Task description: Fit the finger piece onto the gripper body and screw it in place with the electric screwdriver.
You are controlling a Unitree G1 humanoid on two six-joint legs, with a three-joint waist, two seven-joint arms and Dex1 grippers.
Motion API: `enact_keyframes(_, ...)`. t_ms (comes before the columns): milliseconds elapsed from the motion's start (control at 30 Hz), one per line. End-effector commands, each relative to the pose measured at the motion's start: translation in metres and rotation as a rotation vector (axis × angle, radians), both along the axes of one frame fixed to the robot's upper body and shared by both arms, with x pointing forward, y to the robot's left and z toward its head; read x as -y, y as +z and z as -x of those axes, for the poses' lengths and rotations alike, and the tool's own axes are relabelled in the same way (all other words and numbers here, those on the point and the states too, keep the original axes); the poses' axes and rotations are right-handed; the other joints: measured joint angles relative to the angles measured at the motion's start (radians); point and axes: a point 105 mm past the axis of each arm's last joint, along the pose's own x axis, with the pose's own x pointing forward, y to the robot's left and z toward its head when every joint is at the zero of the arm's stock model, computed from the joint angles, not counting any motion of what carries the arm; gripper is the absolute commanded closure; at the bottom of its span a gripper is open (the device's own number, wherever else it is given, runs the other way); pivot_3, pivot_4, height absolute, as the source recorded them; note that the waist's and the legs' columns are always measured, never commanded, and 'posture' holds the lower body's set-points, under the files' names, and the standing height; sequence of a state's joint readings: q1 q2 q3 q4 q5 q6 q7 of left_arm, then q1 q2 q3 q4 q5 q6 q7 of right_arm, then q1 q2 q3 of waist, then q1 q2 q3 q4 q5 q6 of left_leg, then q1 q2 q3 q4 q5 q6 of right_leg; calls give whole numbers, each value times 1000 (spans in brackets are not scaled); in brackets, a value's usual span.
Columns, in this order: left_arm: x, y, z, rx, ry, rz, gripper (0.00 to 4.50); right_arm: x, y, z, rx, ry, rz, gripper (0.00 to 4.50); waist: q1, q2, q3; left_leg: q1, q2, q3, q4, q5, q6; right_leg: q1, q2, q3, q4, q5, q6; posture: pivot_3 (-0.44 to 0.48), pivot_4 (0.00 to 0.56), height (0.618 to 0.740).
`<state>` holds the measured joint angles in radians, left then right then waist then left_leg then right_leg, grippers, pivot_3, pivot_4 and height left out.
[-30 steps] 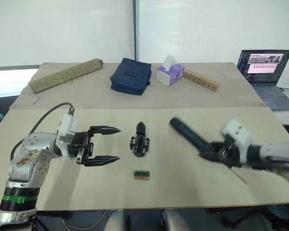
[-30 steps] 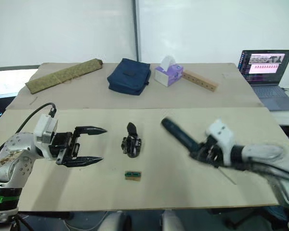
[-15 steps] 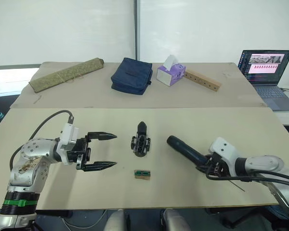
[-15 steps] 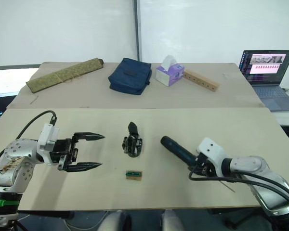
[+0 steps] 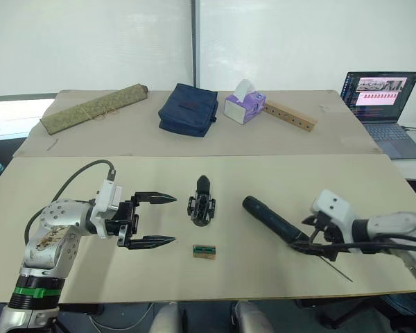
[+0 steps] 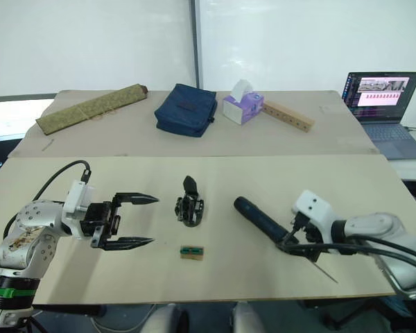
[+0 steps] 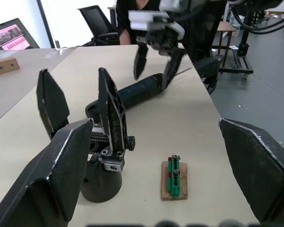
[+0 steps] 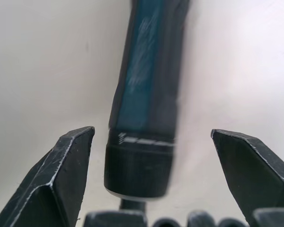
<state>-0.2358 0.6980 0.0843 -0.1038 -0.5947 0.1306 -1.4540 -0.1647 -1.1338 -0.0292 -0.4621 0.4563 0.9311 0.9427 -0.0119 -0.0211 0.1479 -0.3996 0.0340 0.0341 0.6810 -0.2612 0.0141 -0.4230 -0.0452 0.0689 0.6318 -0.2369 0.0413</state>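
Between my right claw's [image 6: 296, 244] spread fingers lies the electric screwdriver [image 6: 261, 220], flat on the bench [image 6: 249, 277], ungrasped. Closing off-centre could roll it away. Ahead of my released left claw [image 5: 152, 219] stands the gripper body [image 5: 202, 205], easily toppled by a careless reach.

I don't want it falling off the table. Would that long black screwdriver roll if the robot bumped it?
Probably. The electric screwdriver looks round and lies flat on the table, so a sideways nudge could roll it. It looks stiff, and its smooth barrel may slip.
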Motion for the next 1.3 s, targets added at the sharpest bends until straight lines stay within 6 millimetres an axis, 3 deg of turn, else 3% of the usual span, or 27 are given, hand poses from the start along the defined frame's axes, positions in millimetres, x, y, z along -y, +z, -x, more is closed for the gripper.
enact_keyframes(33, 7, 9, 0, 56, -34, 28, 0, 4, 24, 8, -18, 94, 180, 43, 0, 2, 0, 0, 0, 0, 0, 0, 0, -1, 0, 0, 0, 0, 0, 0, 150, 740)
enact_keyframes(200, 17, 4, -1, 53, -62, 37, 0, 5, 31, 15, -221, 10, 273, 43, -2, 0, 0, 1, 1, 0, 0, 0, 0, 0, 0, 0, 0, 1, -2, 0, 150, 740)
enact_keyframes(333, 19, 1, 0, 48, -68, 36, 0, -8, 29, -5, -224, -42, 288, 43, -6, 1, 0, 0, 1, 1, 0, 0, 0, -2, 0, 1, 0, 1, -3, 0, 150, 740)
enact_keyframes(1000, 28, 1, 7, 74, -101, 26, 0, -26, -22, -31, -315, -14, 392, 43, -3, 1, 0, -1, 1, 0, 1, 0, 0, -2, 0, -1, 2, 2, -2, 0, 150, 740)
enact_keyframes(1267, 26, -2, 9, 60, -91, 16, 0, -33, -26, -28, -317, 26, 383, 2577, -3, 1, 0, -1, 1, -1, 1, 0, 0, -2, 0, -1, 3, 2, -2, 0, 150, 740)
enact_keyframes(1300, 25, -2, 10, 59, -91, 16, 0, -34, -25, -28, -309, 41, 379, 2597, -3, 1, 0, -1, 1, -1, 1, 0, 0, -2, 0, -1, 3, 2, -2, 0, 150, 740)
